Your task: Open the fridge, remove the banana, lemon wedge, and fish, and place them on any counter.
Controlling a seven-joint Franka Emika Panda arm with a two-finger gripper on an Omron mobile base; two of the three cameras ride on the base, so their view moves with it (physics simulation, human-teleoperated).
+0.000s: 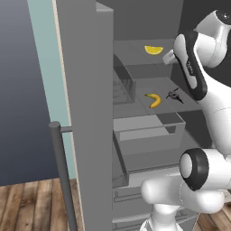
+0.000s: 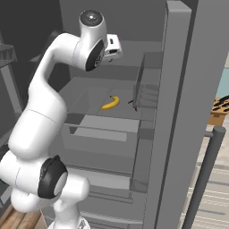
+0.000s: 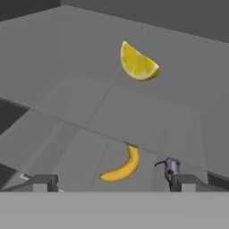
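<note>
I see the fridge [image 1: 85, 90] standing open; my gripper [image 3: 112, 182] hangs released and empty above the upper shelf; the lemon wedge [image 3: 137, 63] lies on that shelf; the banana [image 3: 121, 166] and fish [image 3: 169, 167] lie side by side on the shelf below.

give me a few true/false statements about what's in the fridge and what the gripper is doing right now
1. The fridge door is shut. False: it stands open.
2. The lemon wedge lies on a higher shelf than the banana. True.
3. The gripper holds the banana. False: its jaws are open and empty.
4. The fish lies beside the banana on the same shelf. True.
</note>
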